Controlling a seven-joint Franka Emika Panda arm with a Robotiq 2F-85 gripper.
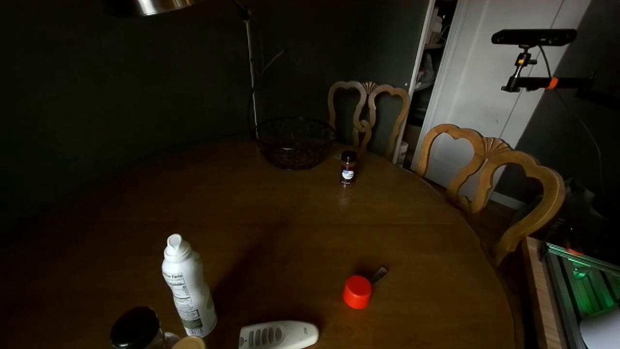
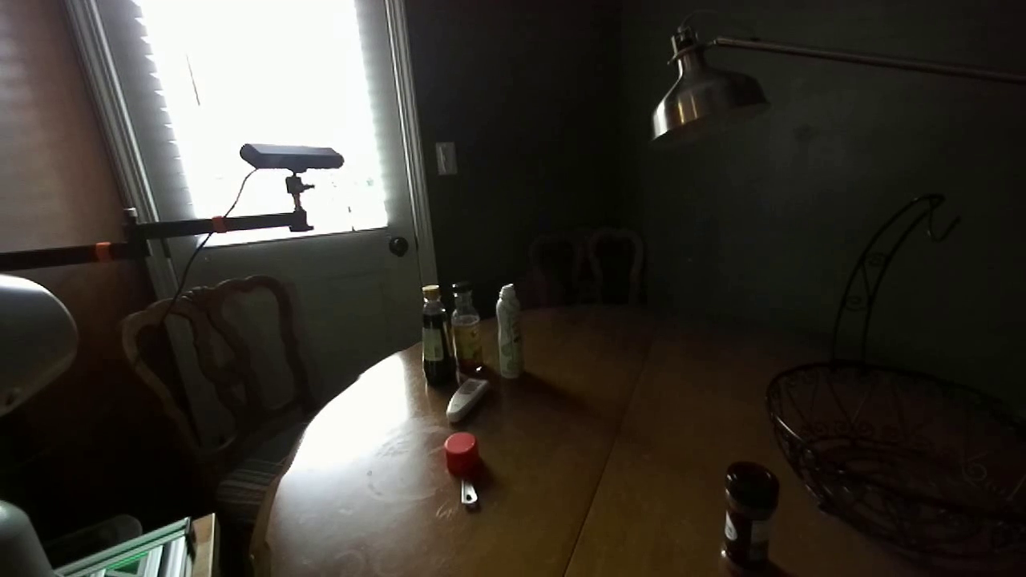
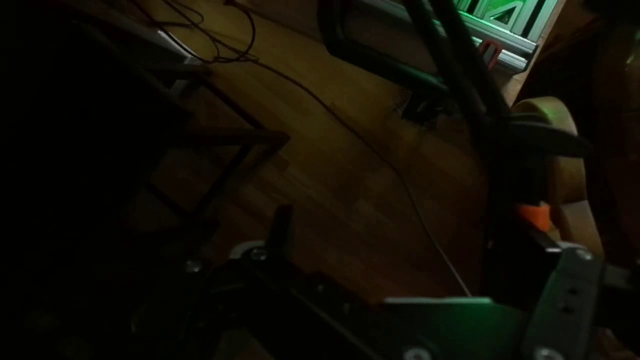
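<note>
Tool (image 3: 407,230): jaws spread wide, nothing gripped; wood floor (image 3: 320,190) shows between them. Red cylinder (image 1: 357,292): rests on the surface (image 1: 271,232), with a metal handle (image 2: 468,490) just beside it. White remote (image 2: 467,400): lies near the cylinder. Yellow-capped bottle (image 2: 435,344), dark-capped bottle (image 2: 467,340) and white bottle (image 1: 188,293): stand upright near the remote. Dark-lidded jar (image 1: 348,167): stands upright, apart from the cylinder, just beside the wire basket (image 1: 295,157).
</note>
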